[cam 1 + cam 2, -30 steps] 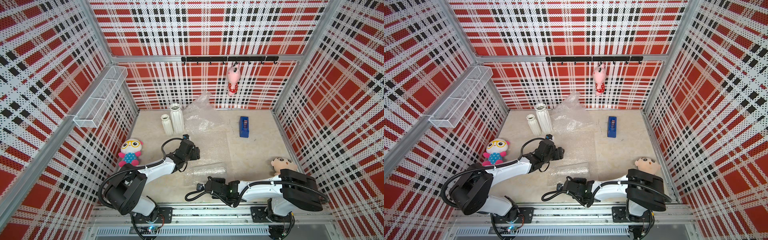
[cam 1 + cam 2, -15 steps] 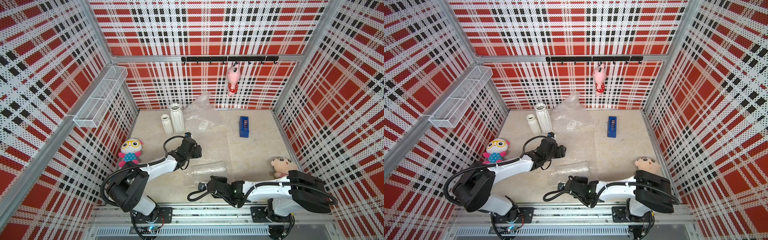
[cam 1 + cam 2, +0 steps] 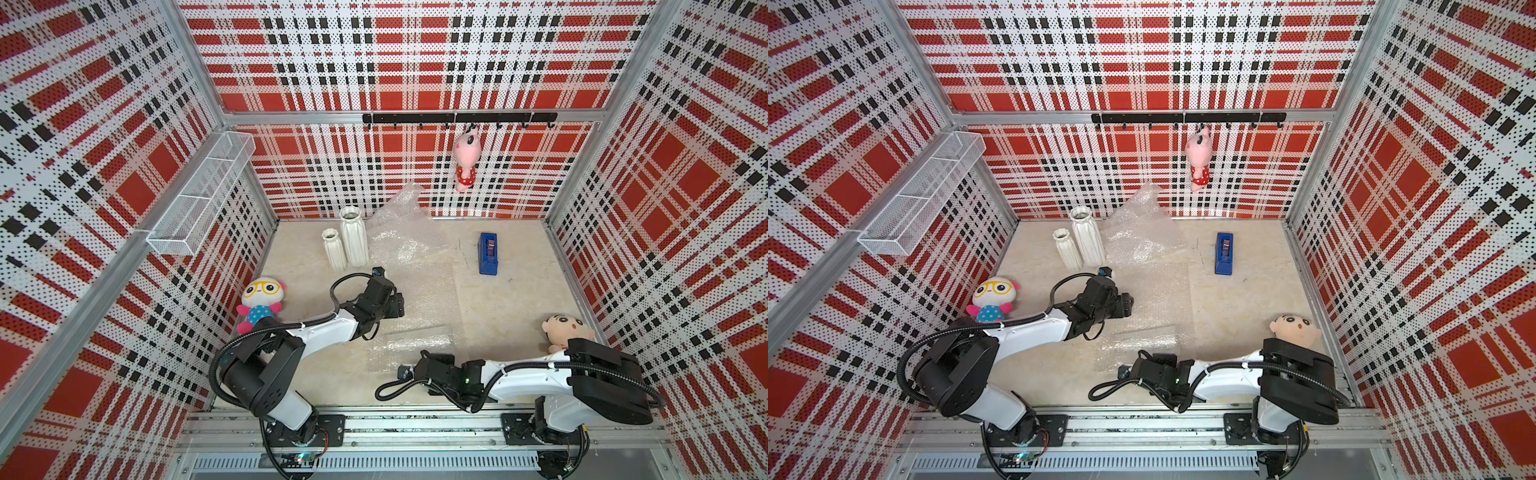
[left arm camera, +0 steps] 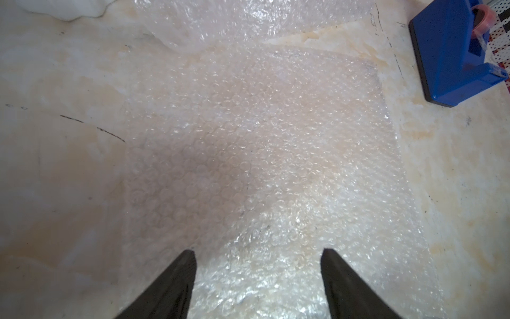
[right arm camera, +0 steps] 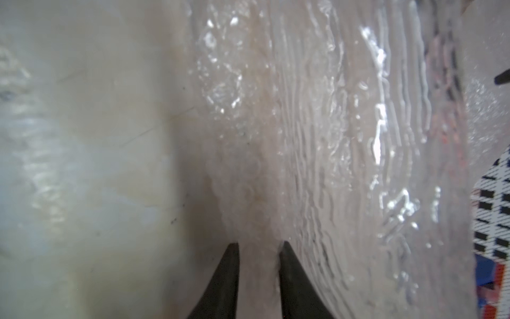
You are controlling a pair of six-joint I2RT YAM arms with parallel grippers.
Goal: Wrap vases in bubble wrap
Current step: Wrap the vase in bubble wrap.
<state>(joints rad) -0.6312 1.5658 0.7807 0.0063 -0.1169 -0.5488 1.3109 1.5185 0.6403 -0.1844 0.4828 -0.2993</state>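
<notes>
Moved: left claw (image 4: 258, 251) has edged a little toward the robot's right across the flat sheet of clear bubble wrap (image 4: 248, 132); vases and wrap lie where they were a second ago.
Left claw: spread wide, nothing between its tips, held over the near part of the flat sheet.
Right claw (image 5: 259, 245): narrow, its black tips closing onto the loose bubbly edge of the rolled bundle of clear bubble wrap (image 5: 345, 124).
Rolled bundle: lies on its side, crosswise on the beige marbled counter (image 3: 511, 307), just in front of the flat sheet and between the two arms.
Crumpled clear bubble wrap (image 3: 401, 232): heaped against the back wall, meeting the flat sheet's far edge.
Vases: short white ribbed ceramic vase (image 3: 333, 249) and taller white ribbed ceramic vase (image 3: 354, 237) stand upright side by side at the back left, unwrapped, just beside the crumpled heap.
Blue plastic tape dispenser (image 3: 488, 254): back right of the counter, apart from the wrap.
</notes>
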